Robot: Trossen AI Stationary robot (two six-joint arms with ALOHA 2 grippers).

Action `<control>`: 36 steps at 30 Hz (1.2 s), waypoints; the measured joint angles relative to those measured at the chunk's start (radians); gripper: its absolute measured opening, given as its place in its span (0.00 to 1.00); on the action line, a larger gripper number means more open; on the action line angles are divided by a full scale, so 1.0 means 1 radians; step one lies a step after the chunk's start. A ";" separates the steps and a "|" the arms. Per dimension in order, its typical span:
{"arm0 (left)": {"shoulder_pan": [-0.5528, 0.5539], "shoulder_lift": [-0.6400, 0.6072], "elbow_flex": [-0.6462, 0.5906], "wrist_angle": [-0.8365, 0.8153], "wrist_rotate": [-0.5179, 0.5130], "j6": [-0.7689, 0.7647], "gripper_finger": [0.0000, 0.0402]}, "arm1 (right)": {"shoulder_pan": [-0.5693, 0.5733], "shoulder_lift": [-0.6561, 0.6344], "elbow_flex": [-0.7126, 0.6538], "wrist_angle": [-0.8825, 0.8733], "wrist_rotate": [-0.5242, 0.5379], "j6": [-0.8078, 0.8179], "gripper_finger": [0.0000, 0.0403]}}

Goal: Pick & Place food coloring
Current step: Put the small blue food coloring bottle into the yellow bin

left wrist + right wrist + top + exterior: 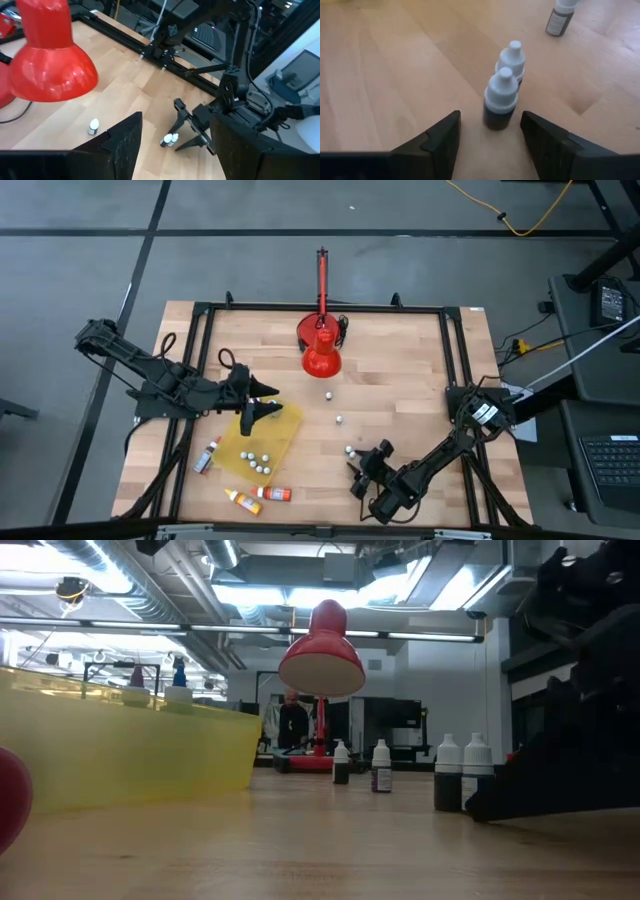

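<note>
Low in the right wrist frame, the open right gripper [490, 131] (empty) could topple two touching bottles [501, 98].

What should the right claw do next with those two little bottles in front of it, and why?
Probably ease forward a little, then close. The right gripper is open, and the nearer bottle stands upright just ahead of its fingers, not yet between them. A second bottle stands right behind it, so going slowly should avoid knocking that one over. The left gripper waits above the yellow tray.
</note>
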 joint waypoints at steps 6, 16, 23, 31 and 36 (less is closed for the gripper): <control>0.000 0.000 0.000 -0.003 0.029 0.000 0.56 | -0.004 0.000 -0.001 -0.010 0.005 -0.001 0.44; 0.000 0.000 0.000 -0.008 0.039 0.017 0.56 | -0.008 0.002 -0.002 -0.009 0.018 -0.005 0.30; 0.000 0.000 0.000 -0.019 0.038 0.018 0.56 | -0.010 0.002 -0.002 -0.008 0.018 -0.005 0.28; 0.000 0.000 0.000 -0.013 0.101 0.038 0.56 | 0.008 0.003 0.114 -0.128 -0.033 -0.053 0.16; 0.000 0.000 0.001 -0.007 0.154 0.077 0.56 | 0.030 0.001 0.272 -0.341 -0.064 -0.056 0.18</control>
